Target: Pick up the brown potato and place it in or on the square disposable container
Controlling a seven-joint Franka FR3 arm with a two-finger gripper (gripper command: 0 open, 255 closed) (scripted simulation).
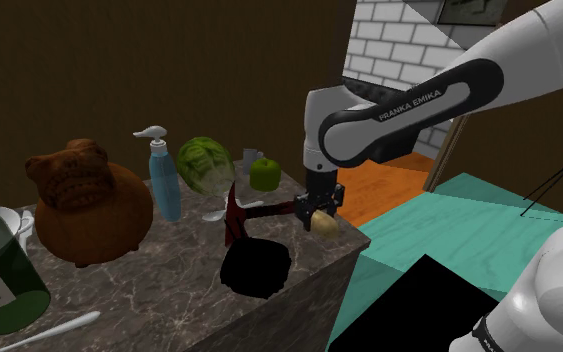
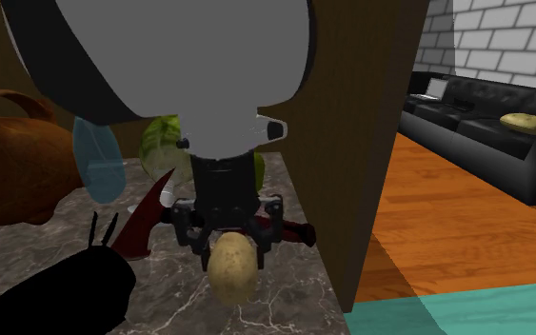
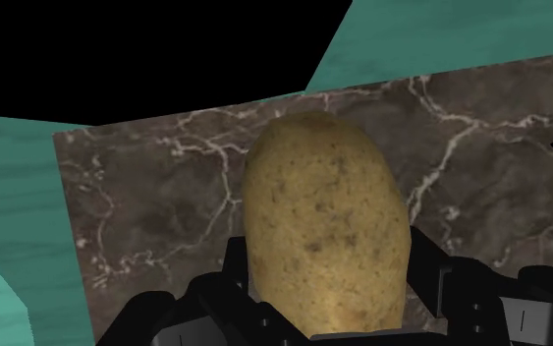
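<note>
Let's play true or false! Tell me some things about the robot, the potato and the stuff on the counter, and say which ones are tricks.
1. The gripper is shut on the potato. True.
2. The potato is lying on the marble counter. False: it hangs in the gripper, above the counter.
3. The pump bottle is red. False: it is blue with a white pump.
4. A green cabbage sits right beside the pump bottle. True.
5. The potato is inside the black container. False: in the shoulder view it hangs to that container's right, not in it.
</note>
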